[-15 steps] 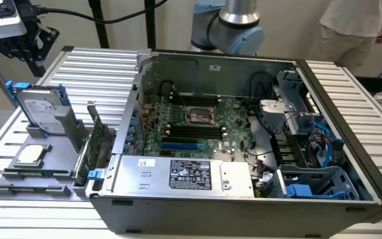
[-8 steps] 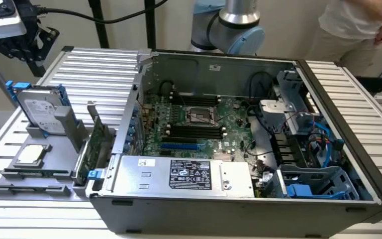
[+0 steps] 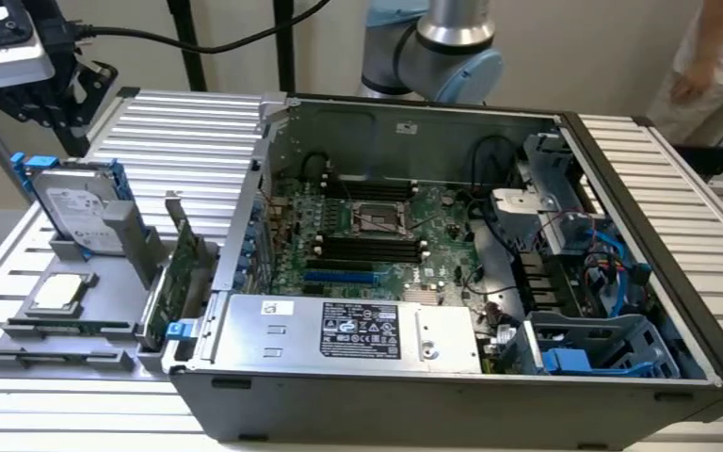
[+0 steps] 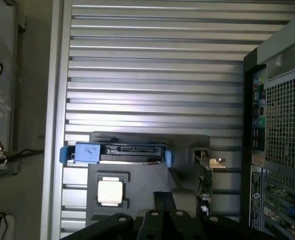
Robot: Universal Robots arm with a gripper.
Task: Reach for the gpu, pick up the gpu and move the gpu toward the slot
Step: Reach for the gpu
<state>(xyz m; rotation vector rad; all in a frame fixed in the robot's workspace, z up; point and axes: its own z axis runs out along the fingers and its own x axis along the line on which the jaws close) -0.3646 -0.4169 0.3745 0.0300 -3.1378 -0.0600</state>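
**Gripper high at the far left, gpu untouched in its holder**

At the exterior view's left, the gripper (image 3: 67, 94) hangs over the far corner of the slatted table (image 3: 185, 122), carrying nothing. Whether it is parted or closed cannot be told. Below it and nearer sits a grey holder (image 3: 117, 301) with three parts. The hard drive (image 3: 79, 212) with blue rails stands upright at the holder's far end. The square processor chip (image 3: 60, 294) lies flat in a recess nearer the front. The gpu (image 3: 185, 268) stands on edge along the holder's right side, with its metal bracket at the far end, well apart from the gripper. In the wrist view the holder is seen from above.

Just beside the gpu on the right rises the left wall of the open computer case (image 3: 437, 410), so the gap there is narrow, while the space above the card is open. Inside the case the motherboard (image 3: 375, 240) lies flat with a blue slot (image 3: 336, 279) near its front edge. The boxed power supply (image 3: 349, 330) fills the near left corner, and cables and a blue drive cage (image 3: 587, 348) crowd the right side.

At the far right stands a person (image 3: 714, 56)
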